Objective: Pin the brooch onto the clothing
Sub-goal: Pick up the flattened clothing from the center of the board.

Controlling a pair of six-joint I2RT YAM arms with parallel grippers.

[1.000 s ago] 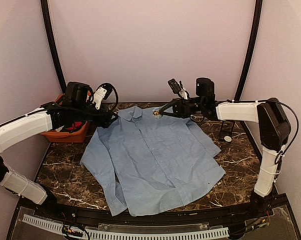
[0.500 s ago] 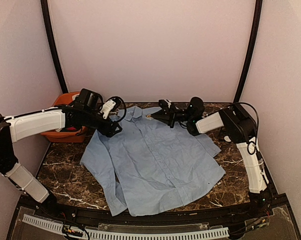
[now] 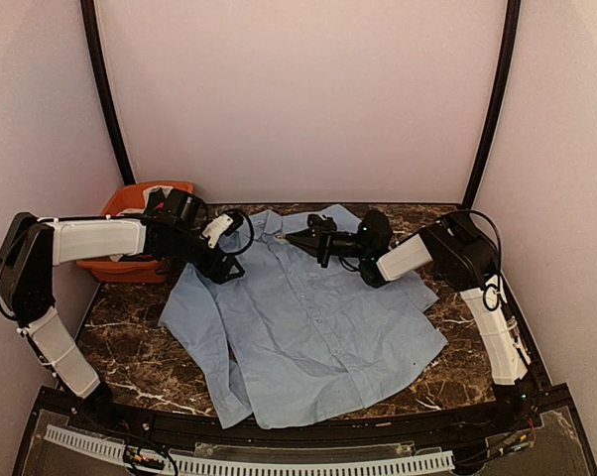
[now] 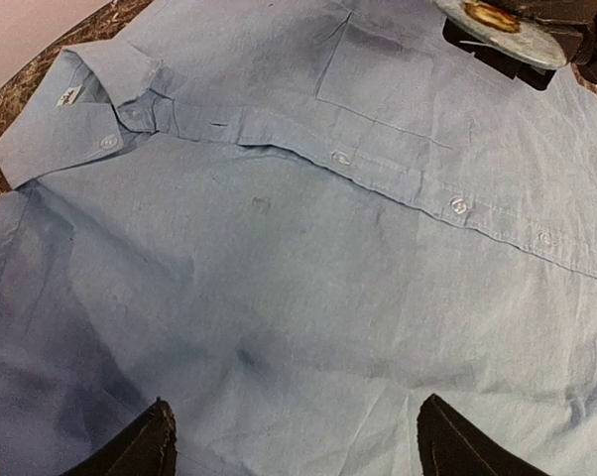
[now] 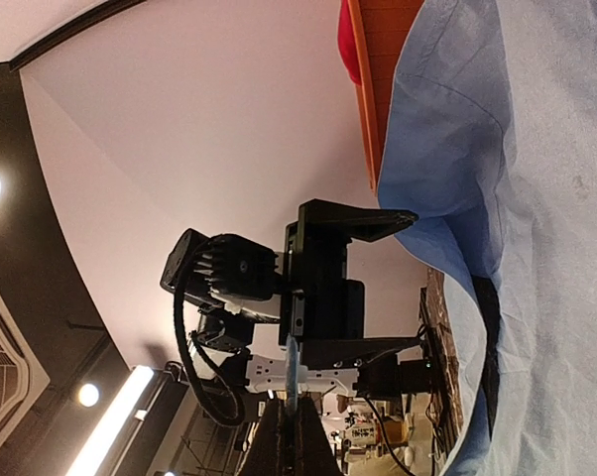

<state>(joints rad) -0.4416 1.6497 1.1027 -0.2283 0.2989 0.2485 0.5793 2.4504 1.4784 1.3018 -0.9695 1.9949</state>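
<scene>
Working over the light blue shirt [image 3: 313, 317], lying spread flat and buttoned on the marble desk [image 3: 120, 332] with its collar toward the far wall, offering a smooth front for pinning. Pinching the brooch [image 4: 502, 22] between the closed right fingers [image 3: 303, 238], above the chest near the collar, well clear of the cloth. Hanging the left fingers [image 4: 145, 448] wide apart, gripping nothing, just above the opposite chest panel, probably readying to press the fabric down. Leaving an orange basket [image 3: 125, 270] with a red garment [image 5: 348, 50] at the far left, crowding nothing.
</scene>
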